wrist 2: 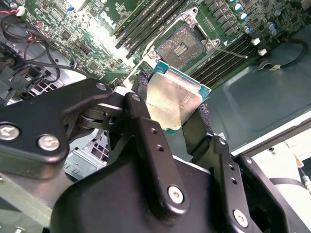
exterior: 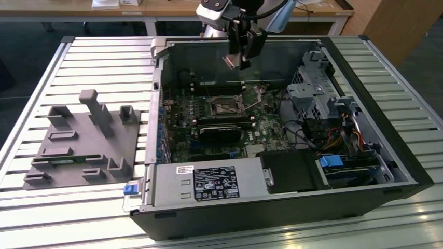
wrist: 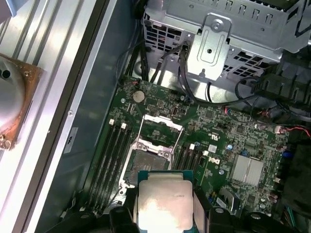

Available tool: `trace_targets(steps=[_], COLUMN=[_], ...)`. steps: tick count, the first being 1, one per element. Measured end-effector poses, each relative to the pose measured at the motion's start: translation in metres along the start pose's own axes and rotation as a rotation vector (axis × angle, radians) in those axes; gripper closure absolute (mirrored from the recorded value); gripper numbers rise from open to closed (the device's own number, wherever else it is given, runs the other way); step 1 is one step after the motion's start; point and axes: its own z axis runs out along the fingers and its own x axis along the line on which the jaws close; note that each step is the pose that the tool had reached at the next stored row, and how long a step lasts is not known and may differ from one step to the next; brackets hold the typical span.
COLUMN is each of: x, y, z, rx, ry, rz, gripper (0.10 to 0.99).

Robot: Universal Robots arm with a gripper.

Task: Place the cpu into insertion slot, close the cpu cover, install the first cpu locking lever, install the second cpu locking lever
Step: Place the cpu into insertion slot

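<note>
The fingers (wrist 2: 198, 131) are clamped on two opposite edges of the cpu (wrist 2: 170, 99), with its metal top facing both wrist views. The cpu hangs above the insertion slot (wrist: 147, 161), clear of it. The slot holds no chip, and the cpu cover (wrist: 163, 121) is swung open beside it. The open computer case (exterior: 277, 207) lies on the slatted desk (exterior: 90, 52).
</note>
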Motion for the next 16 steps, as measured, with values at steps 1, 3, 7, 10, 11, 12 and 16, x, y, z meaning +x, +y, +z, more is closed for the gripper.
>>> trace_targets(steps=[1, 3, 7, 10, 11, 12, 16], x=[0.0002, 0.0005, 0.0008, 0.001, 0.001, 0.0011, 0.0014], y=[0.0, 0.0001, 0.0, 0.0, 0.0, -0.0001, -0.0001], z=[0.0002, 0.001, 0.0026, 0.004, 0.0044, 0.0049, 0.0067], rx=[0.0, 0.0, 0.001, 0.001, 0.001, 0.001, 0.001], ry=[-0.0011, -0.0027, -0.0065, -0.0096, -0.0107, -0.0118, -0.0147], rz=[0.008, 0.029, 0.075, 0.108, 0.12, 0.131, 0.161], gripper=[0.549, 0.549, 0.549, 0.549, 0.549, 0.549, 0.549])
